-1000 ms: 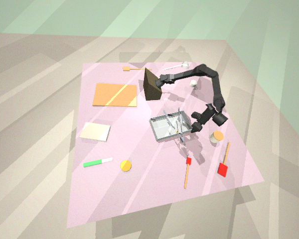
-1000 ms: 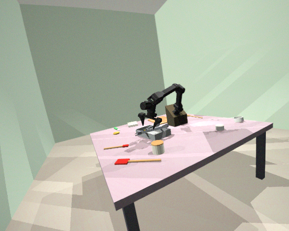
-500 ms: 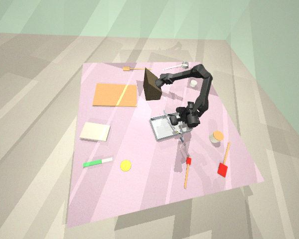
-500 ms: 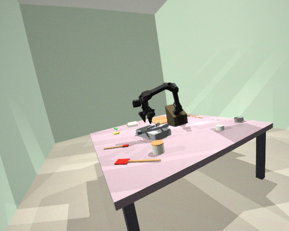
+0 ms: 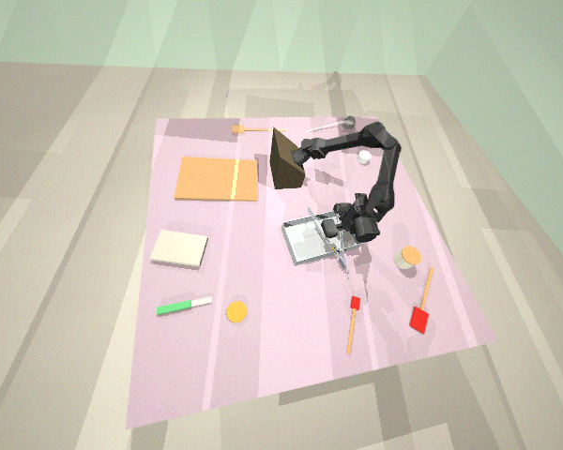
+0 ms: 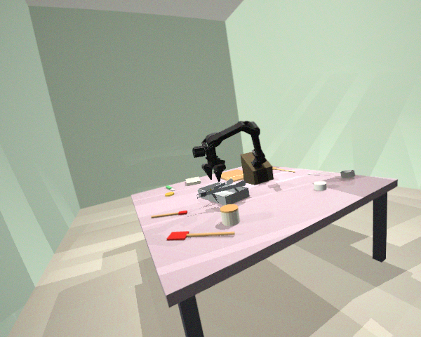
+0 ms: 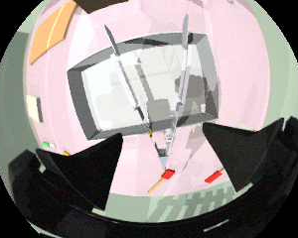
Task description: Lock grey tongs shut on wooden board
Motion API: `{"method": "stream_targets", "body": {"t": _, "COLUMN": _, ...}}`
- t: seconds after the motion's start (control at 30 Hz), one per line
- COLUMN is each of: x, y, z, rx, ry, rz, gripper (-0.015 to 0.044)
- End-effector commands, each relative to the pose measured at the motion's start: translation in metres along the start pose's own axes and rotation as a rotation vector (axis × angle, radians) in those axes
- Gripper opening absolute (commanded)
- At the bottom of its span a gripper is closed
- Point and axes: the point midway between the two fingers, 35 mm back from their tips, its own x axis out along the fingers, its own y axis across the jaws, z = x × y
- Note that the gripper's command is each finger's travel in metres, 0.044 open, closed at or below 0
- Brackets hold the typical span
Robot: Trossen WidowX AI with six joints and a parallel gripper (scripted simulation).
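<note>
The grey tongs [image 5: 342, 263] [image 7: 126, 86] lie spread in a V across the roasting tin [image 5: 288, 247] [image 6: 236, 196] [image 7: 79, 96]. In the wrist view their hinge end sticks out past the tin's near rim, and their tips reach over the far rim. My gripper [image 6: 215, 180] [image 7: 164, 133] is open and empty. It points down above the tongs and tin, its fingertips on either side of the tongs' hinge half in the wrist view. In the top view the arm hides part of them. The wooden board [image 5: 204, 179] [image 7: 50, 30] lies flat with nothing on it.
A dark brown wedge block [image 5: 287, 169] [image 6: 254, 174] stands at the arm's base. A jar with an orange lid [image 5: 407, 257] [image 6: 229, 215] stands beside the tin. Two red-headed spatulas [image 5: 418, 320] [image 5: 355, 303], a cream block [image 5: 178, 248] and a green-handled knife [image 5: 174, 307] lie around.
</note>
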Motion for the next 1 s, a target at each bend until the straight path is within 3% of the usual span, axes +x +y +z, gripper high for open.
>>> {"method": "stream_targets", "body": {"t": 0.0, "x": 0.009, "y": 0.000, "z": 0.001, "rx": 0.007, "ry": -0.008, "rz": -0.007, "gripper": 0.0440}}
{"method": "stream_targets", "body": {"t": 0.97, "x": 0.056, "y": 0.000, "z": -0.002, "rx": 0.006, "ry": -0.008, "rz": -0.007, "gripper": 0.0440}}
